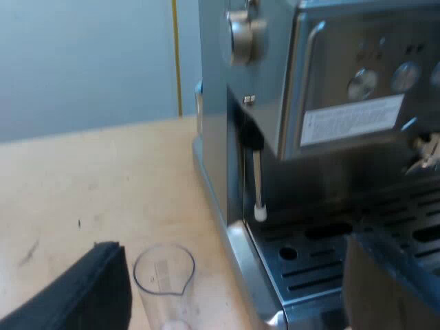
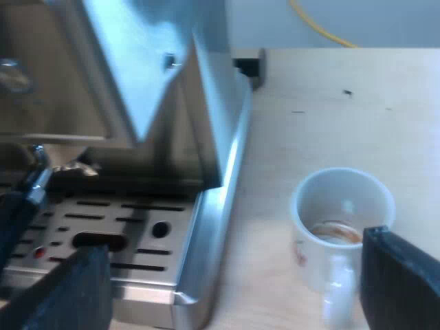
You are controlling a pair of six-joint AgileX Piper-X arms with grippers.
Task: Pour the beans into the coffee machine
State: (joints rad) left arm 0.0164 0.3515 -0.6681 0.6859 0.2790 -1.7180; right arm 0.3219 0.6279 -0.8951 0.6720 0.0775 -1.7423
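Left gripper (image 1: 234,251) is hanging wide open low over the table (image 1: 82,179), gripping nothing; one of its black fingers (image 1: 89,295) is sitting just beside the measuring glass (image 1: 163,278), the other is reaching over the drip tray (image 1: 323,258) of the coffee machine (image 1: 275,103); the glass is standing upright on the table, close to the tray's metal edge, and its wall is showing clear; whether anything is lying at its bottom I cannot tell; the machine's thin steam pipe (image 1: 258,185) is hanging down above the tray, apart from the glass. Right gripper (image 2: 234,247) is likewise spreading wide, holding nothing; one finger (image 2: 75,289) is hovering over the drip tray (image 2: 117,234), the other is sitting just in front of a white mug (image 2: 344,206); the mug is standing upright on the table (image 2: 330,110) near the coffee machine (image 2: 172,82), showing a brownish ring inside.
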